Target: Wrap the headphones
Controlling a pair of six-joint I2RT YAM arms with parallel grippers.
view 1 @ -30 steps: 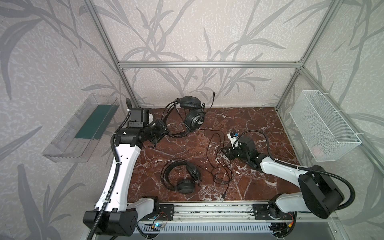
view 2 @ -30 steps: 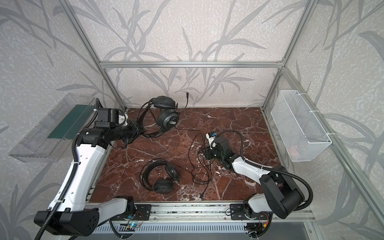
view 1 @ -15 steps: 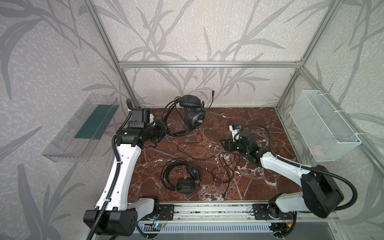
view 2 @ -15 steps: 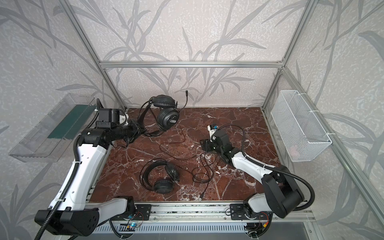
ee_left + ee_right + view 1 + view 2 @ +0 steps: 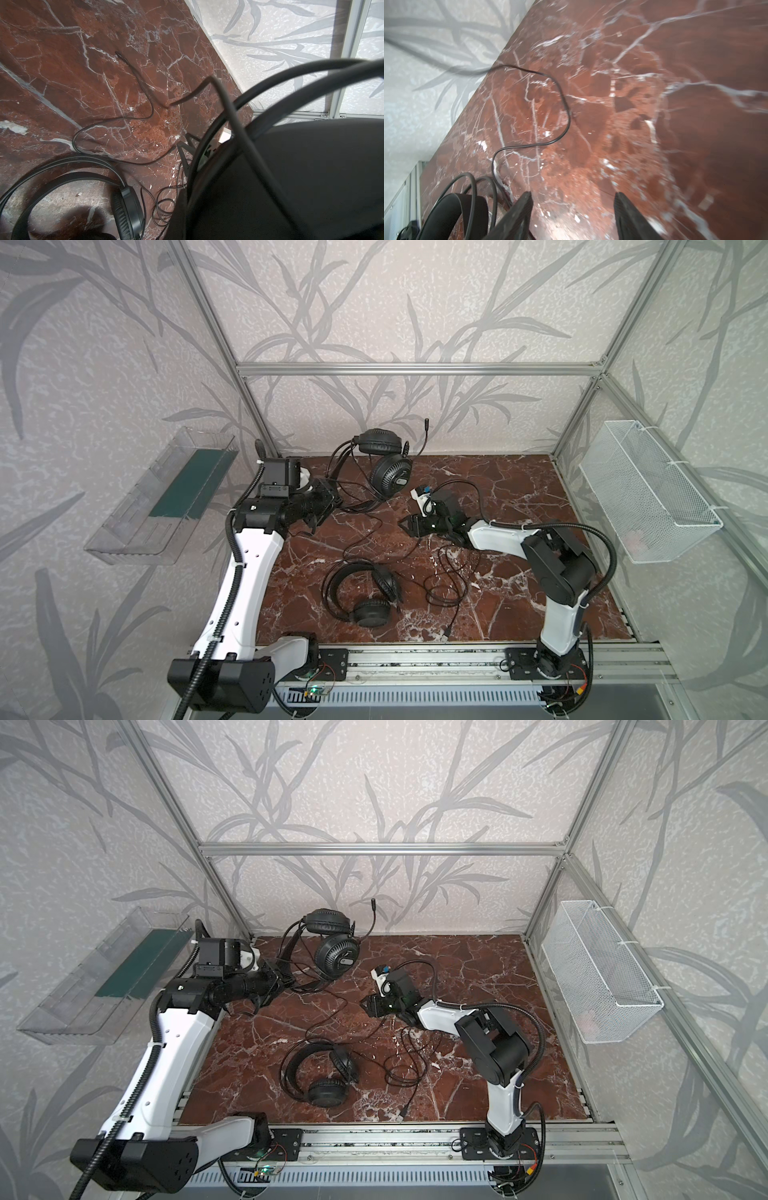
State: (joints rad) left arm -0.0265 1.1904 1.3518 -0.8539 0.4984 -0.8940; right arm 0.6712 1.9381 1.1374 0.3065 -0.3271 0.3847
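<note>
Tabletop (image 5: pixel 519 489): red-brown marble with white veins; the flat headset (image 5: pixel 370 612) lies on it near the front edge and serves as the landmark here.
Left arm (image 5: pixel 249 572): white and black, rising to the left of the flat headset and reaching beyond it toward the back wall.
Right arm (image 5: pixel 557 568): white and black, standing to the right of the flat headset, forearm stretched back toward the middle.
Wire basket (image 5: pixel 648 493): white mesh, hung on the side wall well apart to the right of the flat headset.
Clear tray (image 5: pixel 166 497): transparent with a green strip inside, on the wall well apart to the left of the flat headset.
Far headset (image 5: pixel 390 479): black, upright beyond the flat headset by the back wall, its ridged earcup facing forward.
Flat headset: black, headband and earcups resting on the marble.
Cable (image 5: pixel 569 122): thin and black, snaking over the marble beyond the flat headset, with loose loops just to its right.
Left gripper (image 5: pixel 328 499): beyond and left of the flat headset, pressed together on the far headset's headband wires.
Right gripper (image 5: pixel 572 194): beyond and right of the flat headset, fingers spread with only bare marble between them.
</note>
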